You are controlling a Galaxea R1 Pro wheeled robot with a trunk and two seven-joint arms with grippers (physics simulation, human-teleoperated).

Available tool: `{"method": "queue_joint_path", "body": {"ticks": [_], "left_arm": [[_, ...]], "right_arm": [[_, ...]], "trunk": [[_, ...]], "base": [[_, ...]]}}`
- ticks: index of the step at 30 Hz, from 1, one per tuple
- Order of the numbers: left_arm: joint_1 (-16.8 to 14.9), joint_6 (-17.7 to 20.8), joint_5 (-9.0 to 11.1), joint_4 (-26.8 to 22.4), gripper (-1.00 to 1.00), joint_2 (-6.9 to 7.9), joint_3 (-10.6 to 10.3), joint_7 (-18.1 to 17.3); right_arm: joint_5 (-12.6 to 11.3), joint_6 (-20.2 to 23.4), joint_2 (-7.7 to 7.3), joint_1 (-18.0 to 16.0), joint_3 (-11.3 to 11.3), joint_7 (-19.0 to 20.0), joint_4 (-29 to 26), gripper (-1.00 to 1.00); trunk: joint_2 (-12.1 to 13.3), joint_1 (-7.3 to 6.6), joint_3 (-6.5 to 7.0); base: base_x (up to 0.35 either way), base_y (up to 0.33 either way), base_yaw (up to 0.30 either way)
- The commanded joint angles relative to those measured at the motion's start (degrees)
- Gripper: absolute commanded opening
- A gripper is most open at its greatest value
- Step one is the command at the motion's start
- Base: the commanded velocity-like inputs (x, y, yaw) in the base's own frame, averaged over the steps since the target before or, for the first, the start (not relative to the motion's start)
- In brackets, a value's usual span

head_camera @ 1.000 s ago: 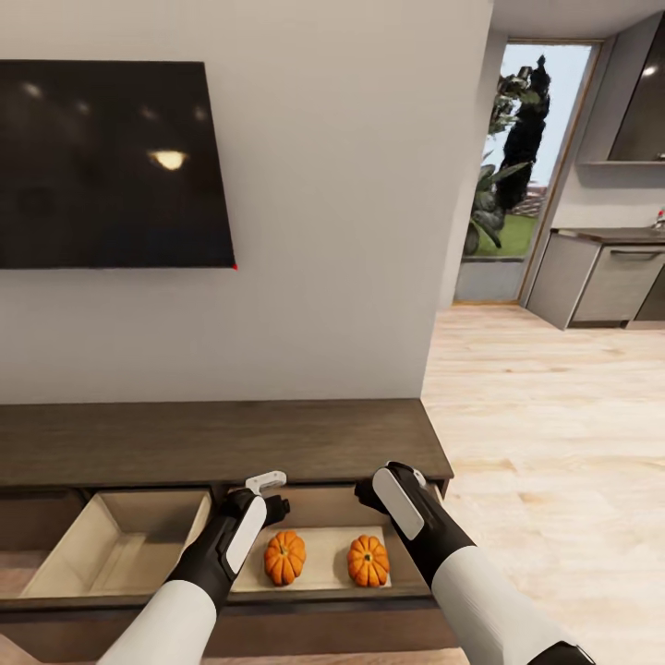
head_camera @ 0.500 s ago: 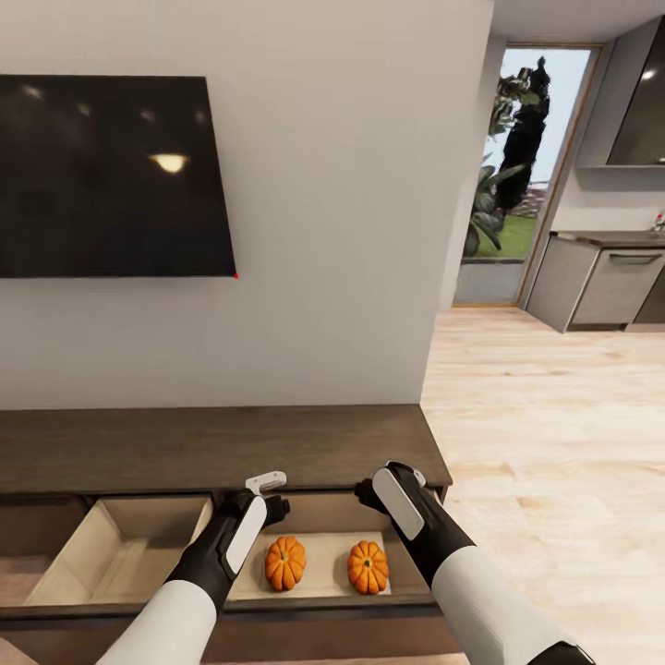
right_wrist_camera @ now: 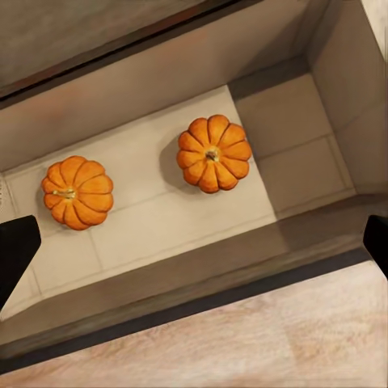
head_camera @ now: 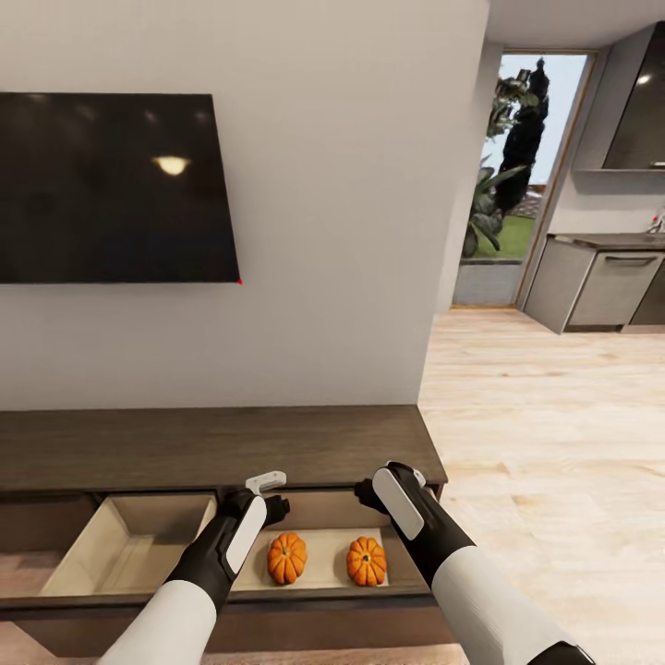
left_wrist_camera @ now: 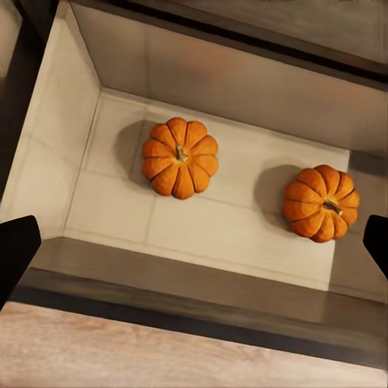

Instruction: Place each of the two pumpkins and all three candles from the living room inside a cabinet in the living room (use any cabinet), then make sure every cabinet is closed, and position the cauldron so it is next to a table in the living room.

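Two orange pumpkins (head_camera: 287, 557) (head_camera: 367, 561) sit side by side on the pale floor of an open drawer (head_camera: 325, 510) at the right end of the long dark-brown cabinet (head_camera: 222, 443). My left gripper (head_camera: 270, 497) hovers above the drawer's left part, and my right gripper (head_camera: 392, 488) above its right part. The left wrist view looks down on both pumpkins (left_wrist_camera: 179, 158) (left_wrist_camera: 321, 204) between the wide-apart fingertips (left_wrist_camera: 16, 252) of the left gripper (left_wrist_camera: 194, 244). The right wrist view shows the same pair (right_wrist_camera: 214, 153) (right_wrist_camera: 77, 192), with the right gripper (right_wrist_camera: 194, 242) open. Candles, cauldron and table are out of view.
A second drawer (head_camera: 139, 545) stands open to the left with nothing in it. A black TV (head_camera: 111, 185) hangs on the wall above the cabinet. To the right, wood floor (head_camera: 554, 443) runs to grey kitchen units (head_camera: 600, 286) and a glazed doorway (head_camera: 522, 166).
The whole head picture has shifted, so the camera moved: the TV sits lower and the drawers look slightly smaller. Pumpkins and both arms keep their places.
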Motion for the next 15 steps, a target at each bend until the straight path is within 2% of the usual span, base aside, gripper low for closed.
{"method": "queue_joint_path", "body": {"ticks": [1,15], "left_arm": [[0.0,0.0,0.0,0.0,1.0,0.0,0.0,0.0],[0.0,0.1,0.0,0.0,1.0,0.0,0.0,0.0]], "right_arm": [[0.0,0.0,0.0,0.0,0.0,0.0,0.0,1.0],[0.0,0.0,0.0,0.0,0.0,0.0,0.0,1.0]], "trunk": [[0.4,-0.23,0.18],[6.0,-3.3,2.7]], "base": [[-0.015,0.0,0.0],[-0.002,0.0,0.0]]}}
